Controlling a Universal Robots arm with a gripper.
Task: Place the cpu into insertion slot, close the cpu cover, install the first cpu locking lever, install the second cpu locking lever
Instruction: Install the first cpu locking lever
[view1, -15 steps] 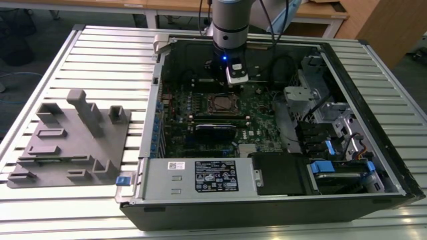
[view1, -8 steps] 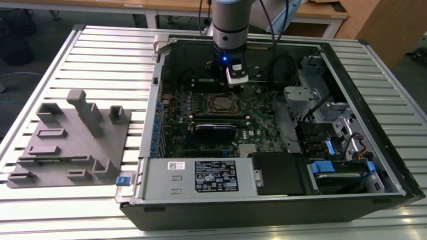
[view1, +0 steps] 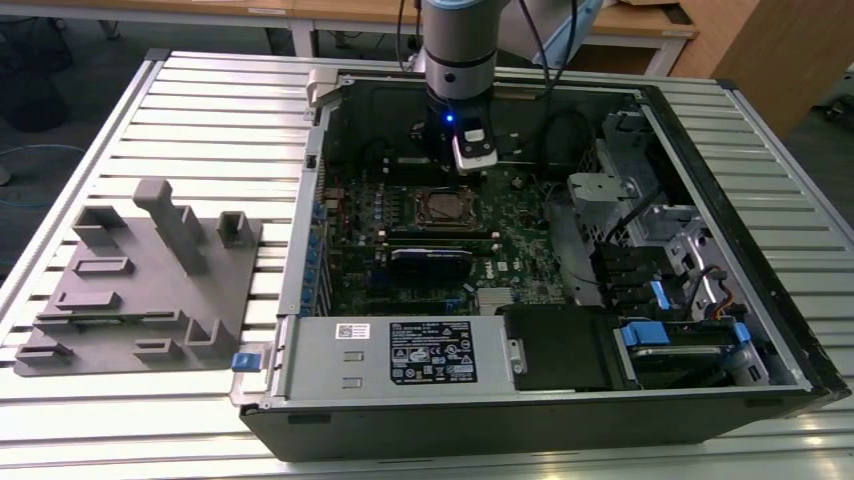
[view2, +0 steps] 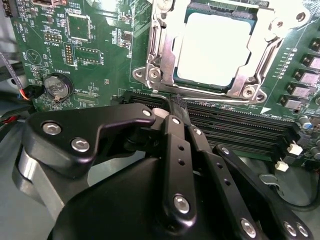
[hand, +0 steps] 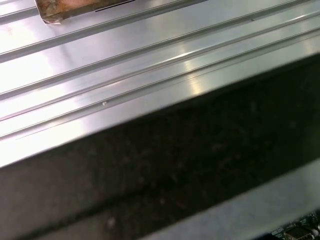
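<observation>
**Socket area of an open computer case, arm working above the board.** The gripper is hanging over the motherboard inside the computer case, which is lying on its side on the slatted tabletop. In the second wrist view the jaws are drawn together at their tips, with nothing visibly between them. They are hovering just beside the edge of the insertion slot that faces the memory slots.

The cpu is sitting in the insertion slot. The cpu cover appears to be lying down around it, with the chip's pale top showing through the central opening. Whether either locking lever is latched cannot be told.

**Judgement of the step.** The work appears to be at the lever stage. Doing it well calls for pushing on the lever alone, keeping the tips off the chip's top and the memory slots, and carrying the motion along the socket's edge so the cover is pressed flat, not twisted.

**Containers.** The case is holding the motherboard, a power supply along its near wall, and drive bays toward the exterior view's right. A grey fixture is resting on the tabletop at the exterior view's left, well apart from the case, with a thin dark strip seen in its long holder.
</observation>
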